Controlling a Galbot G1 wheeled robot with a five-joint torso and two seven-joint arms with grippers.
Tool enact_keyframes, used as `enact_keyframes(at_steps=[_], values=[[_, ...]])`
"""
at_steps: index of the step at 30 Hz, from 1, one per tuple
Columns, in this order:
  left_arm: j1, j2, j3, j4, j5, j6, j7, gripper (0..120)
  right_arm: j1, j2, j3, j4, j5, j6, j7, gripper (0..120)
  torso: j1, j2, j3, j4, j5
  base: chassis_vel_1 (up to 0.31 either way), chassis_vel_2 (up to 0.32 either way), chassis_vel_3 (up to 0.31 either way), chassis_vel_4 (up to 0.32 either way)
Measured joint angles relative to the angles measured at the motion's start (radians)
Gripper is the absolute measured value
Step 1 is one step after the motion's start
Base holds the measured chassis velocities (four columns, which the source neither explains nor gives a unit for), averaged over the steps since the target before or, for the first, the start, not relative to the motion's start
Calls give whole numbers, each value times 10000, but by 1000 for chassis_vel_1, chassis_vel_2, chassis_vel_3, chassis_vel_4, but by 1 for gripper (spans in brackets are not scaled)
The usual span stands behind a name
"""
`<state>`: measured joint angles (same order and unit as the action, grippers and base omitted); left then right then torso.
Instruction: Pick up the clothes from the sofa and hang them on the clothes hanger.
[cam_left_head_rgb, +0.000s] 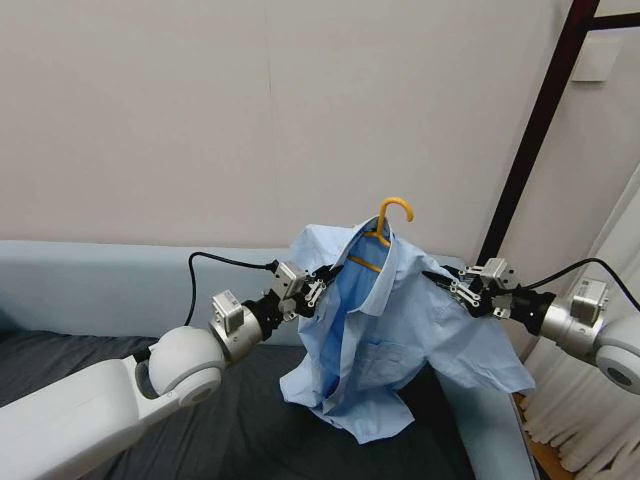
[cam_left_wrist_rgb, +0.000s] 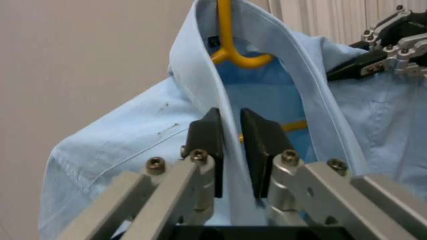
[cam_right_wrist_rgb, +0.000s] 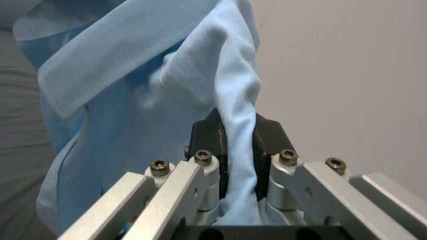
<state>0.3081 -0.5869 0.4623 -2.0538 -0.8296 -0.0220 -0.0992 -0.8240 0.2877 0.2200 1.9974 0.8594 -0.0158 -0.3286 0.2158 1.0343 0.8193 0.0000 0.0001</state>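
Left claw (cam_left_head_rgb: 322, 285) is opening, letting go of the shirt (cam_left_head_rgb: 400, 340). The left wrist view shows both pads (cam_left_wrist_rgb: 207, 135) slightly apart around the front edge strip just below the collar, with cloth running straight through the claw (cam_left_wrist_rgb: 230, 135).

Right claw (cam_left_head_rgb: 445, 285) is closed on the shirt, at the shoulder/sleeve top on the robot's right. In the right wrist view a bunched fold of blue cloth (cam_right_wrist_rgb: 153, 100) is squeezed between the pads of the claw (cam_right_wrist_rgb: 233, 135). The same claw (cam_left_wrist_rgb: 380, 55) sits at the far shoulder in the left wrist view.

The shirt is light blue and up in the air between the two claws, spread at shoulder level with the front open. It's over the dark seat of the sofa (cam_left_head_rgb: 100, 285), toward the sofa's right end and in front of the pale backrest. The lower hem hangs down close to the seat; can't tell if it touches.

The yellow hanger (cam_left_head_rgb: 395, 212) is inside the shirt. Its hook sticks up out of the collar, and part of its bar shows in the open front (cam_left_wrist_rgb: 227, 40). The hook stands clear of the dark pole (cam_left_head_rgb: 530, 150) that leans behind on the right. Plain wall (cam_left_head_rgb: 200, 120) behind everything.
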Motion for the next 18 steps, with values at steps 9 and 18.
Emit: enact_keyframes(at_steps=[9,18], values=[[326,483,-512,-357,66,-50,-180,49,-285,-22,177,52,-38,72,-47,8,0,0,0,0,0,0,0,0,0],[1044,1247,-1550,-1317,68,-248,-169,83,-400,-33,308,16,-54,130,-40,8,0,0,0,-1,3,0,0,0,0]])
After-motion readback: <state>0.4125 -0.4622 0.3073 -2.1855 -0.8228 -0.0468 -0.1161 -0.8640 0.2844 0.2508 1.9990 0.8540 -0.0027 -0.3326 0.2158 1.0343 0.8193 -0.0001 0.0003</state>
